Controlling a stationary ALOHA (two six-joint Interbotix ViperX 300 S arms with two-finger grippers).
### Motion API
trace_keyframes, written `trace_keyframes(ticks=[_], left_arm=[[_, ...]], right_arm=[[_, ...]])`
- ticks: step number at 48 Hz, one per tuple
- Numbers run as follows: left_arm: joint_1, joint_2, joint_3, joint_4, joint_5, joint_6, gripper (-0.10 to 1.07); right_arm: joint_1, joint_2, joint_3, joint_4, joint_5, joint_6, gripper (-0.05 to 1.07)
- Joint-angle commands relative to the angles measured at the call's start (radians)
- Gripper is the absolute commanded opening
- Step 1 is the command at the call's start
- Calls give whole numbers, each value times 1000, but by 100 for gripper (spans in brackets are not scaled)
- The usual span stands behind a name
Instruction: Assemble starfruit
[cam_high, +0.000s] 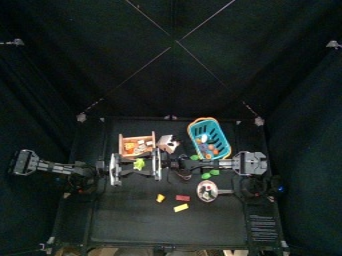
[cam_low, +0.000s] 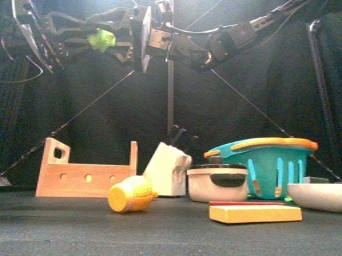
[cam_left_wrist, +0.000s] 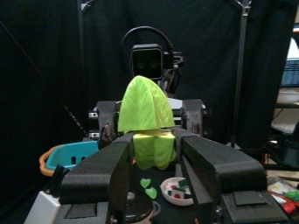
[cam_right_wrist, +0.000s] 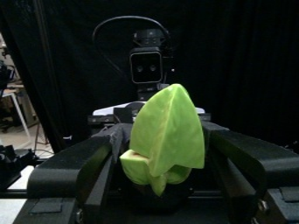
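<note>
My left gripper (cam_left_wrist: 152, 156) is shut on a pale yellow-green starfruit piece (cam_left_wrist: 146, 115), which stands pointed end up between the jaws. My right gripper (cam_right_wrist: 163, 173) is at the same starfruit piece (cam_right_wrist: 167, 131). The two arms face each other, held high above the table. In the front view the piece (cam_low: 100, 38) shows at the upper left.
On the table stand a teal basket (cam_low: 265, 160) with an orange rim, a wooden rack (cam_low: 87, 175), a white block (cam_low: 167, 168), a metal pot (cam_low: 217, 183), a ridged yellow piece (cam_low: 130, 194) and a yellow oblong block (cam_low: 254, 213). A white bowl (cam_low: 318, 193) is at the right.
</note>
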Motion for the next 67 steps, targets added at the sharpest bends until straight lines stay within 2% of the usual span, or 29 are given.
trace_keyframes(ticks=[1, 31, 48, 57, 67], left_arm=[[3, 3, -8, 2, -5, 2, 76], [3, 3, 21, 2, 5, 0, 76], [3, 3, 29, 0, 71, -5, 76], [3, 2, 26, 2, 71, -5, 76], [5, 3, 25, 2, 69, -3, 76]], right_arm=[[-6, -41, -14, 3, 6, 0, 98], [-9, -121, 35, 15, 58, -3, 98], [-20, -141, 57, 8, 66, -5, 96], [-20, -141, 63, 11, 89, -5, 92], [-20, -150, 81, 5, 89, -8, 79]])
